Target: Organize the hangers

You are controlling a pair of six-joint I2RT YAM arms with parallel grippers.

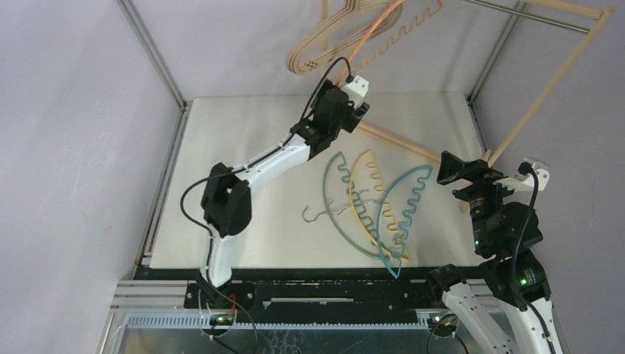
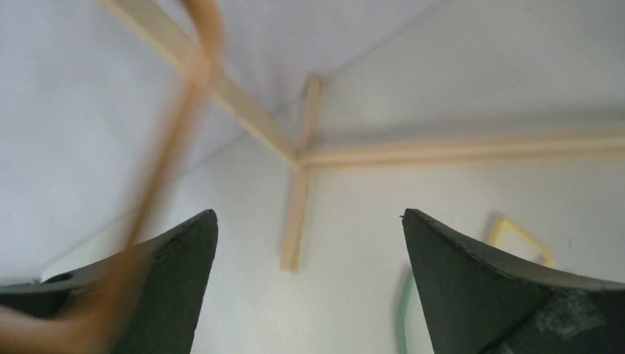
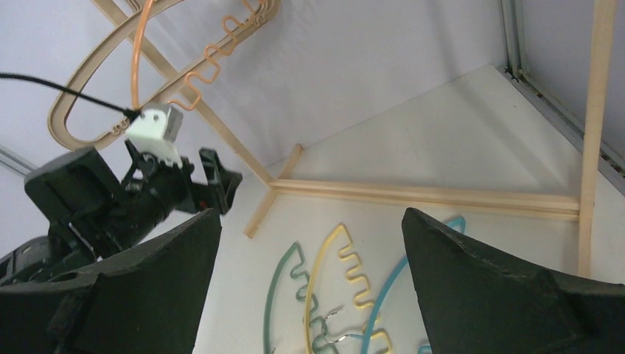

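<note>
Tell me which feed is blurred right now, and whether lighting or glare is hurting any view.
Left wrist: the orange hanger near the lens is a smeared streak, and the rack frame behind it is soft. Right wrist: sharp, with the yellow hanger crisp. Top external: even light, no glare.

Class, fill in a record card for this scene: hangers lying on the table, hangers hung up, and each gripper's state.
On table: teal hanger, yellow hanger, blue hanger, overlapping
Hanging at the back: orange hanger, wooden hangers
Left gripper: open, raised near the orange hanger
Right gripper: open, empty
</note>
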